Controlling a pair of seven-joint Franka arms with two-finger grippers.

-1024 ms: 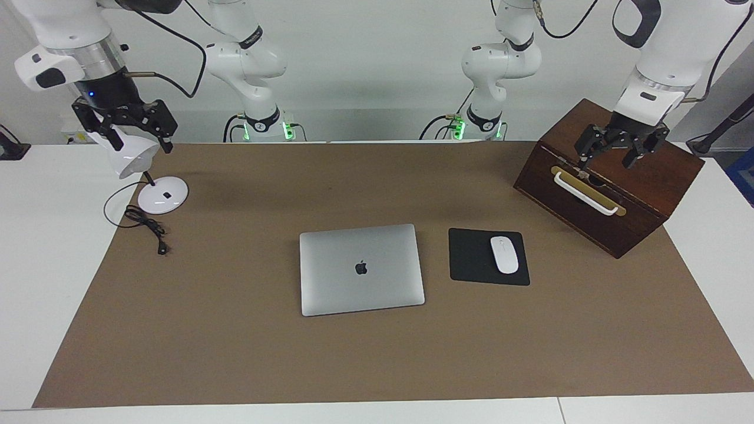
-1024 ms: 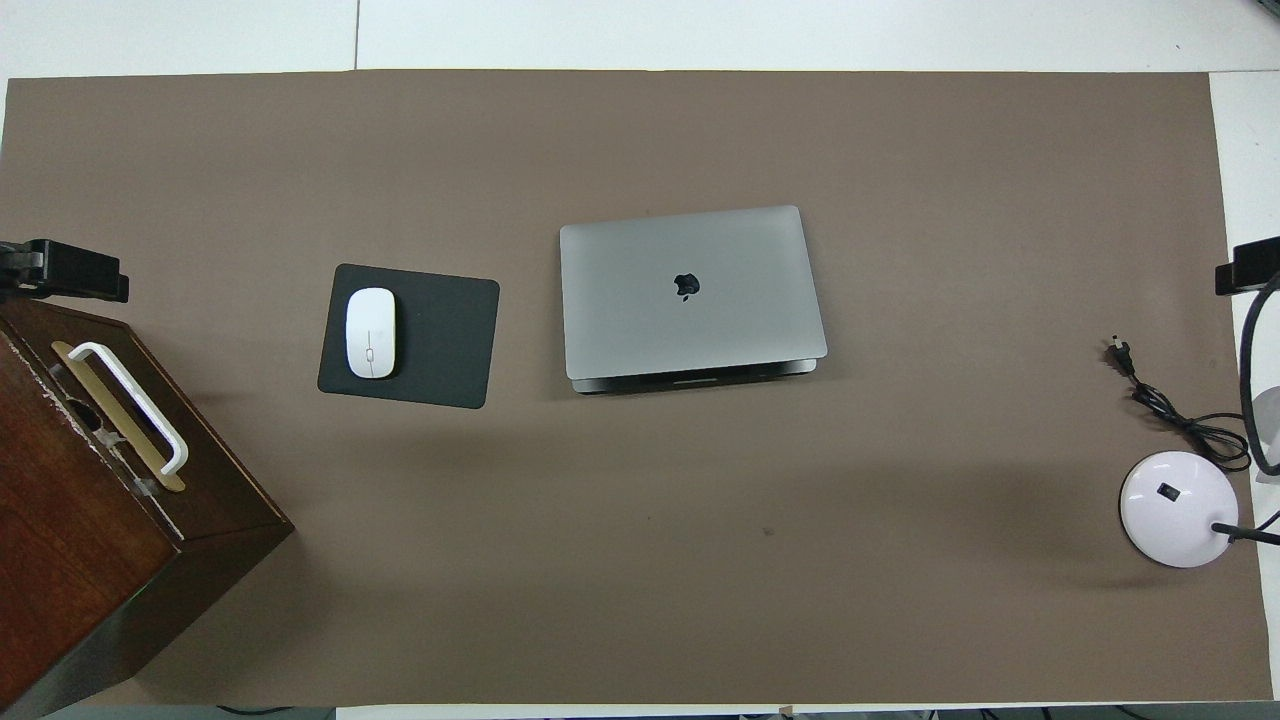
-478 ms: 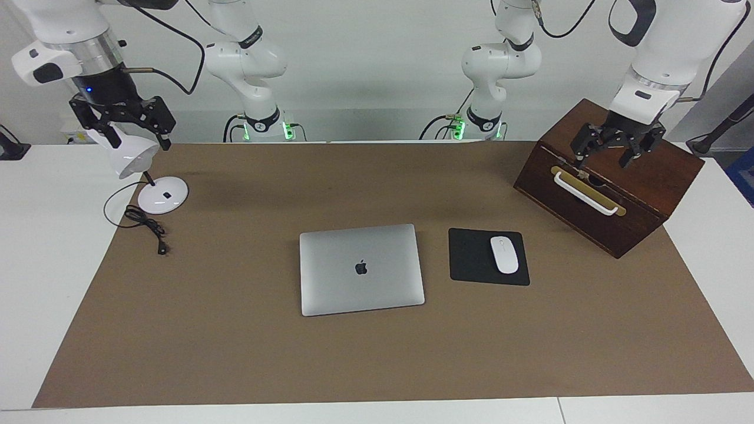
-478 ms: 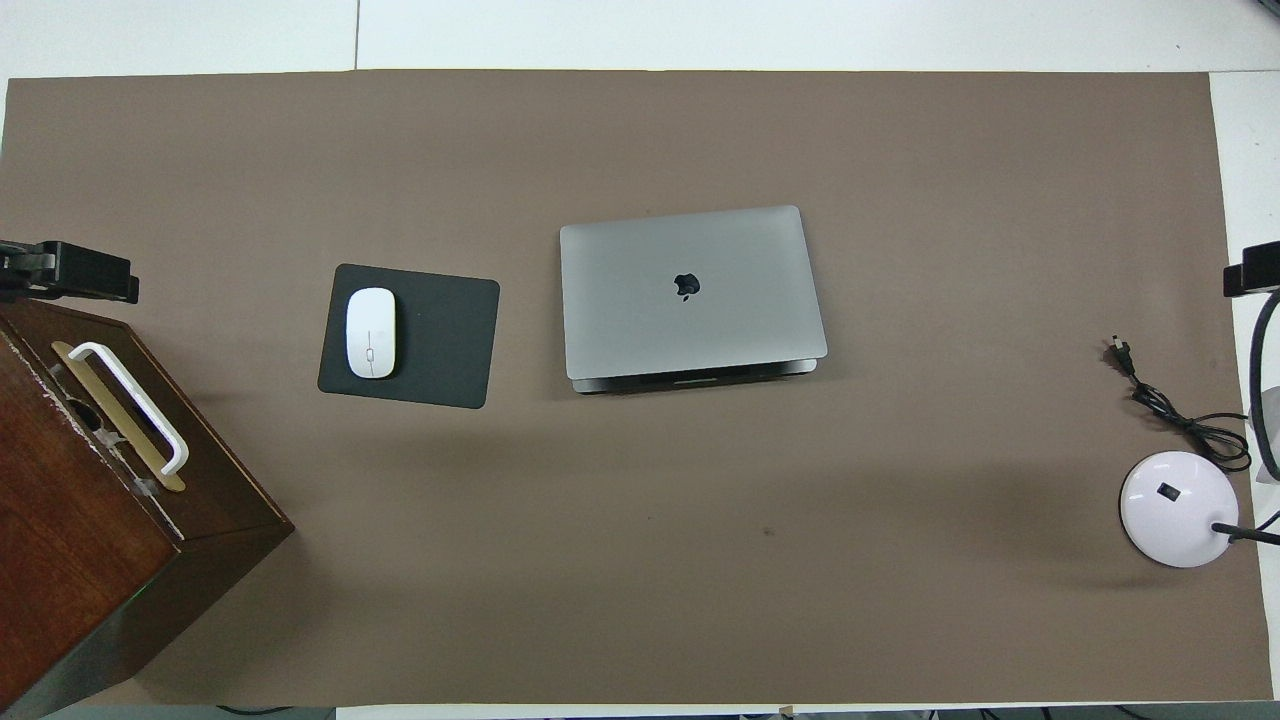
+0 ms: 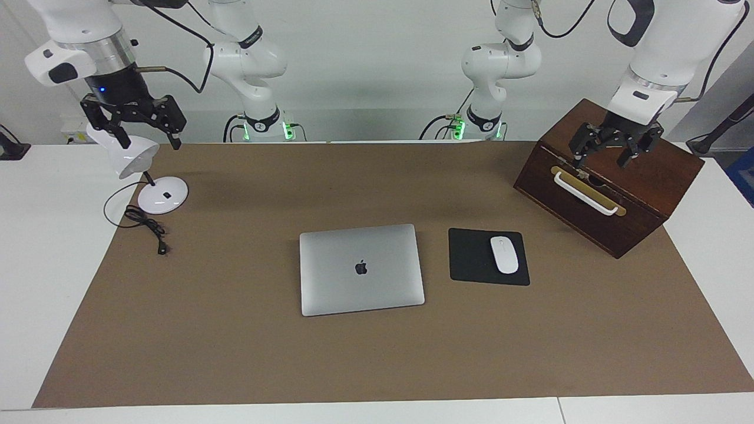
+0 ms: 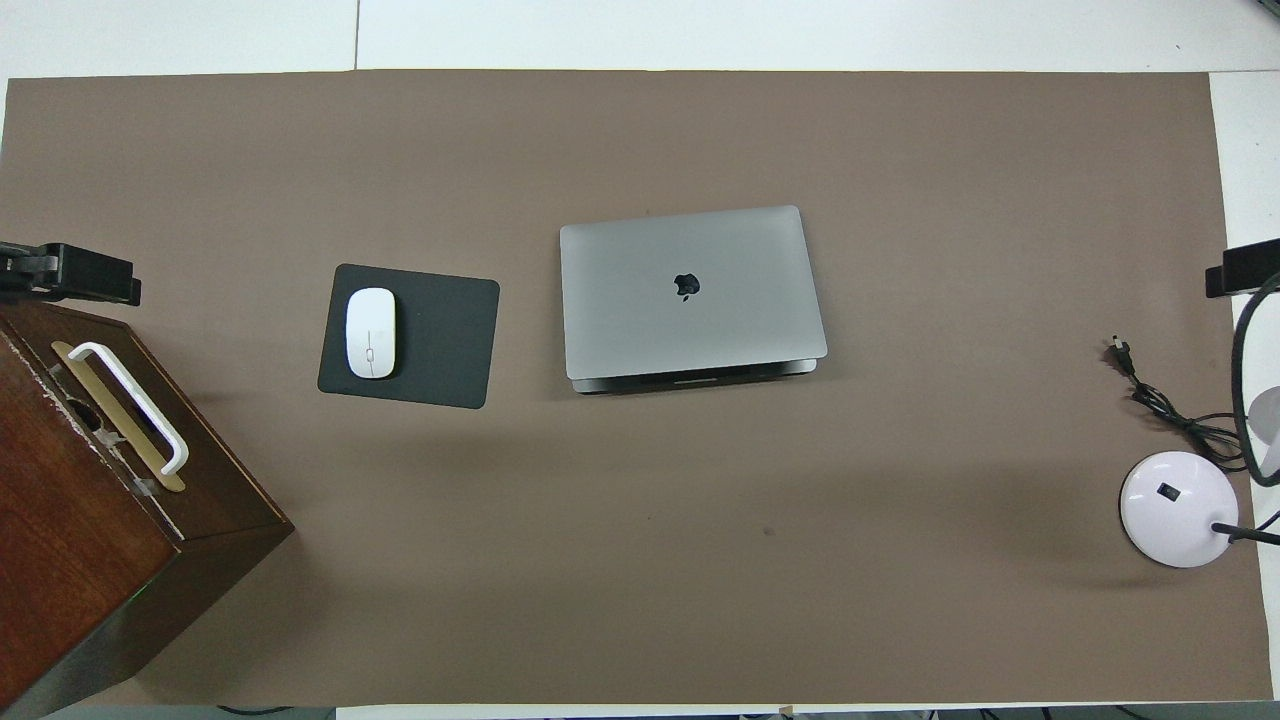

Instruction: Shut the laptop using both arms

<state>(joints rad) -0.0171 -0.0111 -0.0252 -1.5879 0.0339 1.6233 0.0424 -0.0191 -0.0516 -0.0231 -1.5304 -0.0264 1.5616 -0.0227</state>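
Laptop [image 5: 361,269] sits flat mid-counter on the brown mat [image 5: 235,330], lid down, apple logo up. Overhead shows the lid [image 6: 690,288] lying nearly flat on the base, with a thin strip of the base edge visible along the side nearer the robots. Long axis runs between the left arm's end and the right arm's end of the counter, turned a little off the mat's edges.

Black mouse pad [image 5: 474,257] lies just beside the laptop toward the left arm's end, not touching it. White mouse [image 5: 504,254] rests on the pad, on the part away from the laptop.

Left gripper [image 5: 609,150] hangs over the dark wooden box [image 5: 636,194] at the left arm's end, above the top near the white handle [image 5: 586,194]. Fingers spread apart, grasping nothing.

Right gripper [image 5: 142,123] is up in the air over the white desk lamp's shade [image 5: 132,156] at the right arm's end. Fingers splayed apart, nothing in them. Lamp base [image 5: 163,195] stands on the mat edge, its black cord and plug [image 5: 154,232] trailing beside it.

Both grippers are well apart from the laptop.
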